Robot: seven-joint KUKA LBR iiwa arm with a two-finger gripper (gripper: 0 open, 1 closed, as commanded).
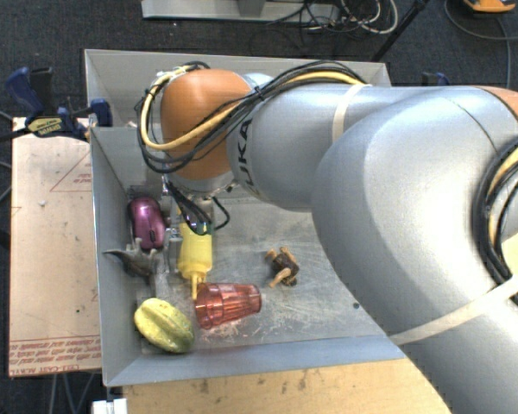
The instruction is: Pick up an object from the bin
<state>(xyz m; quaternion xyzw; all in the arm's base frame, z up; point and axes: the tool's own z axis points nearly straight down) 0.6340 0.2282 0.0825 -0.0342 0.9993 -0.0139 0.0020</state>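
Yellow bottle-shaped thing [195, 255] with an orange tip lies in the left half of the bin [306, 313], between its middle and the near edge, tip pointing toward the near edge. You see the gripper [181, 224] right at the thing's upper end, tucked under the orange wrist cover [198, 123]. You cannot tell whether it is wide, narrow or clamped on the yellow thing, since the cover and cables [194, 214] hide that. Just left of the gripper, close to the left wall, sits a purple rounded thing [145, 220]. Nearer you along the same wall is a grey-brown pointed thing [134, 261], kind unclear. The orange tip meets, or nearly meets, a red see-through ribbed cup [228, 304] lying on its side by the near edge. Left of the cup, in the near-left corner, is a yellow-green ridged fruit-like thing [164, 324]. Well apart to the right, about mid-bin, is a small brown thing [282, 267], too small to name. The big grey arm [397, 197] covers the bin's right side and far-right corner.
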